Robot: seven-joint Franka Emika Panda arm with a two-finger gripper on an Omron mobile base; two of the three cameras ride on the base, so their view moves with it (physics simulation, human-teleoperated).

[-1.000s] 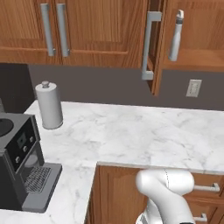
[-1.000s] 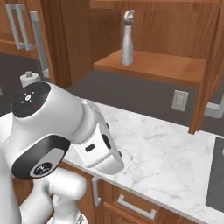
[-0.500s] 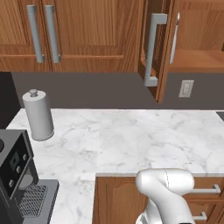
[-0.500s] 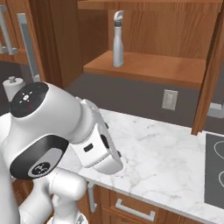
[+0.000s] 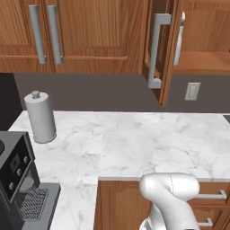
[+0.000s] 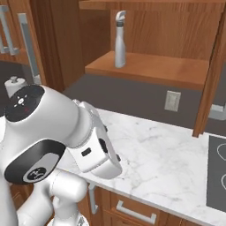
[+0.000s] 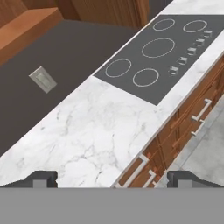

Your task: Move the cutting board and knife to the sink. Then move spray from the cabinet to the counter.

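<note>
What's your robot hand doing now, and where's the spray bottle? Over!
Gripper open, empty, above the counter. Spray upright on the open cabinet shelf, untouched. Nothing between them.

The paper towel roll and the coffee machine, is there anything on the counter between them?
No. In the left base view, only bare white counter lies between the paper towel roll and the coffee machine.

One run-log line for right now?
gripper: open, empty | spray: upright on cabinet shelf, door open | counter: below
</note>
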